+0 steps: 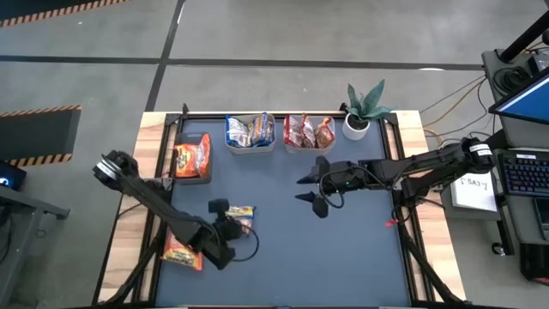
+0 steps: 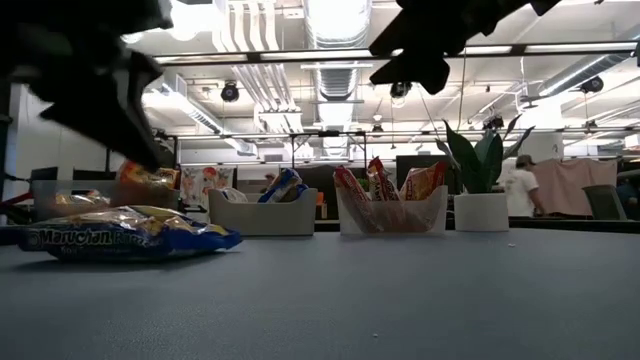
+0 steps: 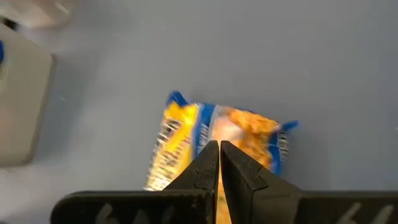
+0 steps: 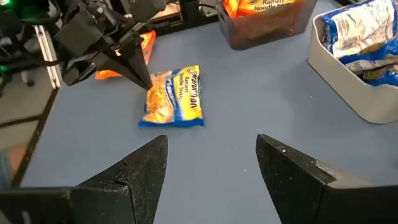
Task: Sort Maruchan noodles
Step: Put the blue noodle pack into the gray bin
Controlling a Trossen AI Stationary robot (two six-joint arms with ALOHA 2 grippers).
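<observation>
Near the front left of the table (image 1: 283, 257) we see a yellow-and-blue noodle packet (image 1: 241, 211) lying flat, with the left gripper (image 1: 230, 225) just over its near end, fingers pressed together and holding nothing. Toward the front left corner lies an orange packet (image 1: 183, 252). Along the back edge stand three tubs: orange packets (image 1: 192, 158), blue packets (image 1: 250, 131), red packets (image 1: 309, 131). Our right gripper (image 1: 310, 189) hangs mid-table, fingers spread, empty, well in front of a potted plant (image 1: 365, 107).

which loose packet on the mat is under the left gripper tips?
The yellow-and-blue packet mid-mat; the shut left gripper points down at it. The orange packet lies apart, near the front-left corner.
</observation>
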